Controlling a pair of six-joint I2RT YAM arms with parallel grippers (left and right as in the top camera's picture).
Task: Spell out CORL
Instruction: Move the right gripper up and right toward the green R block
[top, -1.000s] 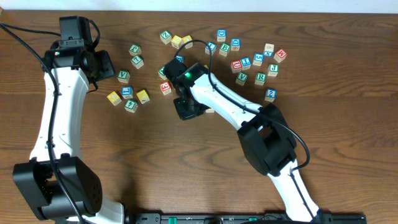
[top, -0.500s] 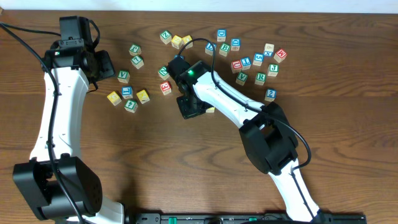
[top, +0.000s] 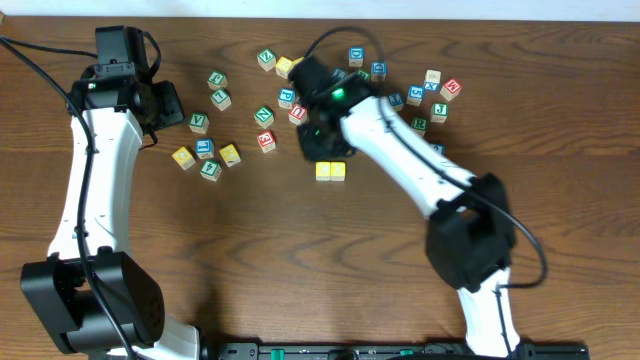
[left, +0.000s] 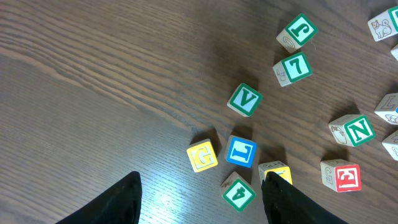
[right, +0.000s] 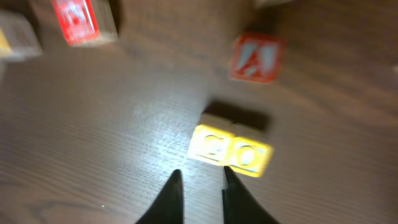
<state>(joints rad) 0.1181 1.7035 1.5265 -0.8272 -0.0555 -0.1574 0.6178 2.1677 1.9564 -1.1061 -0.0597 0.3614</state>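
Note:
Two yellow blocks (top: 331, 171) lie side by side on the table's middle; in the right wrist view (right: 230, 152) they are blurred and their letters look like C and O. My right gripper (top: 324, 153) hovers just behind them, its fingers (right: 200, 194) slightly apart with nothing between them. A green R block (top: 419, 124) sits in the right cluster. A blue L block (left: 241, 151) lies in the left cluster (top: 204, 148). My left gripper (left: 200, 202) is wide open and empty at the far left (top: 165, 105).
Several loose letter blocks lie across the back of the table, a cluster at left (top: 210, 160) and one at right (top: 430, 95). A red A block (right: 256, 58) and another red block (right: 81, 18) lie near the yellow pair. A green 4 block (left: 238, 193) lies on the table below my left fingers.
My right gripper has drawn back from the table's middle toward the far blocks, uncovering the two yellow blocks side by side. The left arm has not moved.

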